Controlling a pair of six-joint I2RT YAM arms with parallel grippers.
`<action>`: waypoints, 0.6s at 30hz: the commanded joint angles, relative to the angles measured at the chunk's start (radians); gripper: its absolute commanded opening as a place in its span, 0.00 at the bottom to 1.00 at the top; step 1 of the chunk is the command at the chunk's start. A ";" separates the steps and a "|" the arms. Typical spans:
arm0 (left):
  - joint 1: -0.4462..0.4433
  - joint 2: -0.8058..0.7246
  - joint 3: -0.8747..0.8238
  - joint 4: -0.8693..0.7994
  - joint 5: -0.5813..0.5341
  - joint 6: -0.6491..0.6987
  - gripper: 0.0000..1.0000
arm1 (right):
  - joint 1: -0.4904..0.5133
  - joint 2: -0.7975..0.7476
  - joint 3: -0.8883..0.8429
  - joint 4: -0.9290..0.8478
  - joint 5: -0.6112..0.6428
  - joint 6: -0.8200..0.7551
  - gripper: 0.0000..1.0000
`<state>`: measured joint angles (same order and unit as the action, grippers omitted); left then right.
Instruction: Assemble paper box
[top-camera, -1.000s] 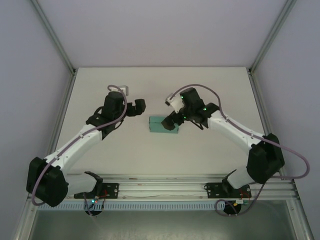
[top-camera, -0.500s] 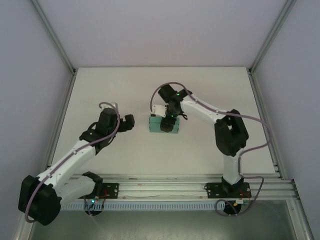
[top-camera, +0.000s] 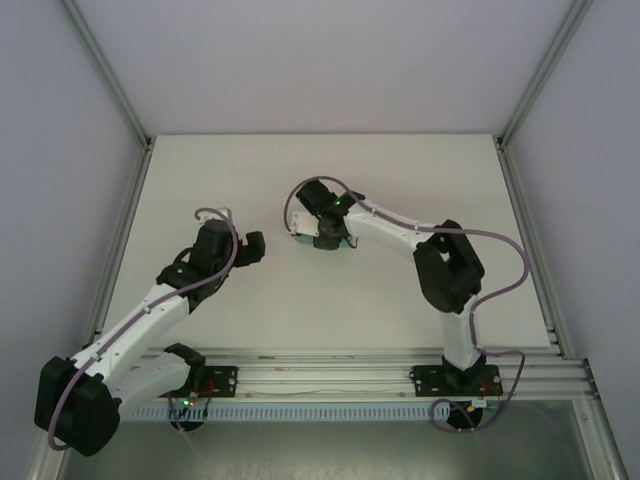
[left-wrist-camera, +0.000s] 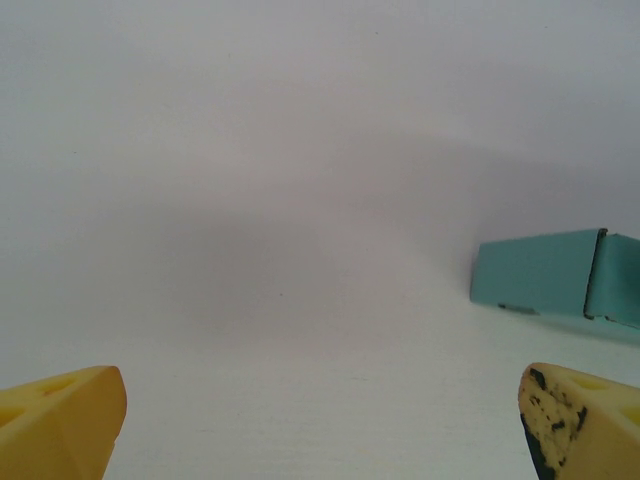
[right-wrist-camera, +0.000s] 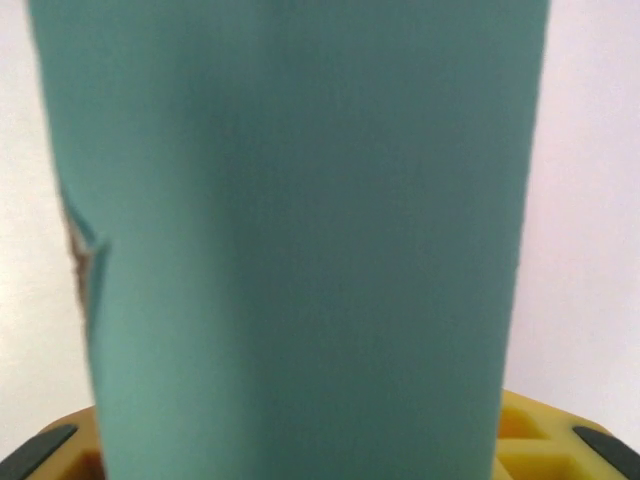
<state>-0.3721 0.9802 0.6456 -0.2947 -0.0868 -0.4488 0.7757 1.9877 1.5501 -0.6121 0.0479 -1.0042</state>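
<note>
**Thin card at risk of crushing or skidding under the right tool**

The right tool (top-camera: 322, 232) sits directly over the paper box (right-wrist-camera: 300, 230). In the right wrist view the teal card runs up between its yellow fingers (right-wrist-camera: 545, 445), which flank it at 7 and 5 o'clock. The tips are hidden behind the card, so I cannot tell whether this tool is clenched on the box or only resting against it. The left tool (top-camera: 252, 245) is released, its fingertips (left-wrist-camera: 70, 415) spread wide with nothing between them. It hangs apart from the box, which lies at its 3 o'clock in the top view. The box rests near the middle of the desk (top-camera: 400, 170), looking like a small flat rectangle.

The main danger is the card itself: it is thin, and too firm a squeeze or downward press would likely dent a wall or crease it off its fold lines. A loose hold risks the opposite, because nothing braces the box on its 9 o'clock side and it could skid or swivel on the smooth desk. The right arm also covers the box from above, so a skewed flap would be hard to catch. If the left tool closes in from 9 o'clock, the two tools could knock together
</note>
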 joint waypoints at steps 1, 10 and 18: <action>0.008 -0.029 -0.010 -0.026 -0.044 -0.018 1.00 | 0.013 -0.014 -0.070 0.197 0.260 -0.133 0.45; 0.007 -0.061 -0.026 -0.030 -0.052 -0.028 1.00 | 0.036 -0.023 -0.241 0.445 0.316 -0.229 0.64; 0.008 -0.078 -0.012 -0.020 -0.048 -0.013 1.00 | 0.060 -0.120 -0.397 0.497 0.300 -0.217 0.97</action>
<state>-0.3721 0.9222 0.6289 -0.3027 -0.1135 -0.4633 0.8261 1.9316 1.1873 -0.1295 0.3408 -1.2228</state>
